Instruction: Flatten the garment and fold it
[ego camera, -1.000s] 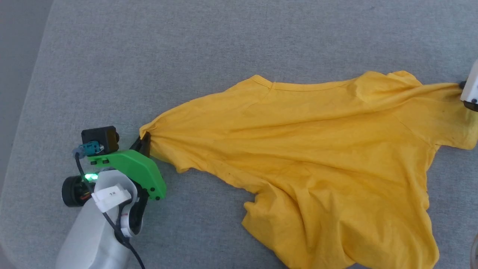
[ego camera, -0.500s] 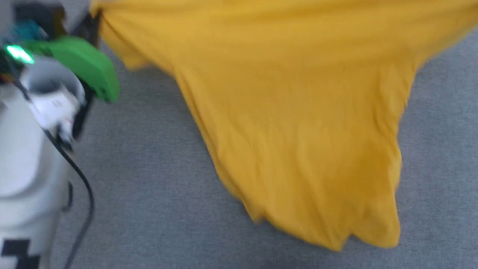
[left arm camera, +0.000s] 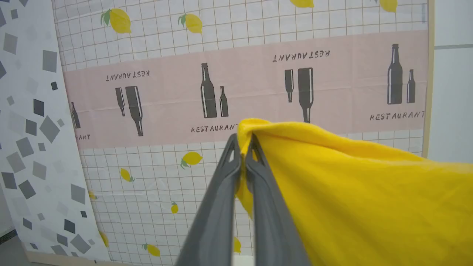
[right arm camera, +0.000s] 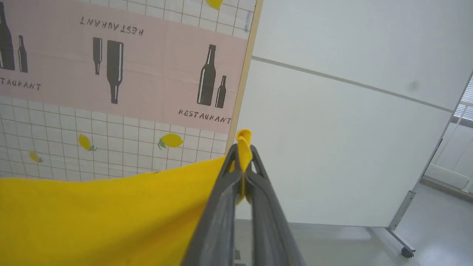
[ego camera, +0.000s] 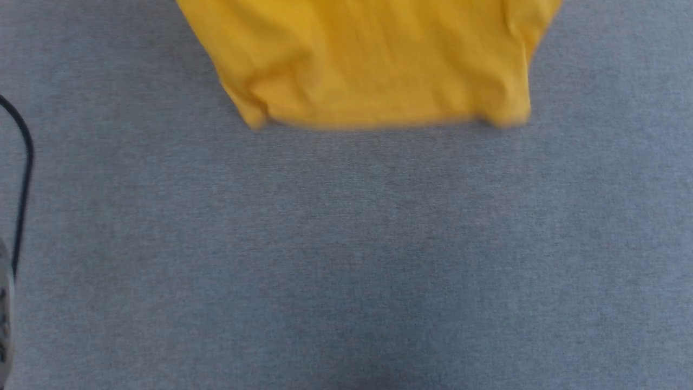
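The yellow garment [ego camera: 373, 59] hangs in the air, and its lower hem shows at the top of the head view above the grey surface [ego camera: 346, 254]. In the left wrist view my left gripper [left arm camera: 243, 146] is shut on one yellow corner [left arm camera: 255, 127], with cloth [left arm camera: 369, 207] spreading to the right. In the right wrist view my right gripper [right arm camera: 242, 155] is shut on another corner [right arm camera: 244, 138], with cloth [right arm camera: 99, 218] stretching to the left. No print shows on the visible side.
A black cable [ego camera: 21, 179] and a sliver of my left arm [ego camera: 4, 325] sit at the head view's left edge. Beyond the grippers stands a patterned screen [left arm camera: 221, 85] with bottles and lemons, a white wall panel [right arm camera: 351, 129] and a caster [right arm camera: 406, 252].
Both grippers have lifted the garment off the grey surface and passed out of the head view. The shirt now hangs with only its lower hem showing there, while the head camera has shifted.
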You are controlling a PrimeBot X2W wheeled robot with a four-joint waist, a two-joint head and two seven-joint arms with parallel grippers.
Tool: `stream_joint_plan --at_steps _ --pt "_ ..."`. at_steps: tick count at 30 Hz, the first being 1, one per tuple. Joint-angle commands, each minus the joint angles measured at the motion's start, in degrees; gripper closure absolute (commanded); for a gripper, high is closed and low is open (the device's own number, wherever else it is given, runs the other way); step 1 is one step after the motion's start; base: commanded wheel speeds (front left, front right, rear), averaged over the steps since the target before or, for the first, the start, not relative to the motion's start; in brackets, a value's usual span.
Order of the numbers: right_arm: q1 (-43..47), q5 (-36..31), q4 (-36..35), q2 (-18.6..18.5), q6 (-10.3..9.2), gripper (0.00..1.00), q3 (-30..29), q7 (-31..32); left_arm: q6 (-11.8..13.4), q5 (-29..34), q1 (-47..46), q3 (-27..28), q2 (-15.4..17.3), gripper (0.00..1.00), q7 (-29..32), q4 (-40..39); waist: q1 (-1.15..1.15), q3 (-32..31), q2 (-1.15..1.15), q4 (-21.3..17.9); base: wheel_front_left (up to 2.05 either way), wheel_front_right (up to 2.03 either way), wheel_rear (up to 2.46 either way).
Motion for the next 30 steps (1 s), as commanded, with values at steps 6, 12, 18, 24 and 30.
stream_joint_plan --at_steps 6,12,18,24,30 --pt "-8.5 -1.2 2.6 0.2 -0.09 1.0 1.2 -10.4 0.3 0.5 -7.5 1.1 -0.6 1.0 -8.1 1.5 -0.01 1.2 0.0 -1.7 0.0 0.0 0.0" --pt "-6.8 0.9 8.3 -1.3 -0.09 1.0 4.0 -13.1 -2.4 -1.9 -3.3 0.6 -1.1 1.0 -9.3 5.7 -0.01 -0.2 0.0 -1.1 0.0 0.0 0.0" --pt "7.6 7.3 12.9 -2.5 -0.09 1.0 8.5 -13.5 -6.7 -5.6 10.9 -1.8 -1.9 1.0 -5.0 11.8 -0.01 -2.9 0.0 -0.6 0.0 0.0 0.0" --pt "26.3 16.0 12.2 -3.6 -0.09 1.0 12.5 -12.7 -10.0 -13.1 29.1 -1.6 -3.8 1.0 2.0 12.3 -0.01 -7.7 0.0 0.0 0.0 0.0 0.0" --pt "45.9 22.8 6.3 -4.6 -0.09 1.0 11.1 -7.5 -10.2 -19.9 47.9 -0.6 -6.2 1.0 6.2 5.2 -0.01 -13.6 0.0 0.2 0.0 0.0 0.0"
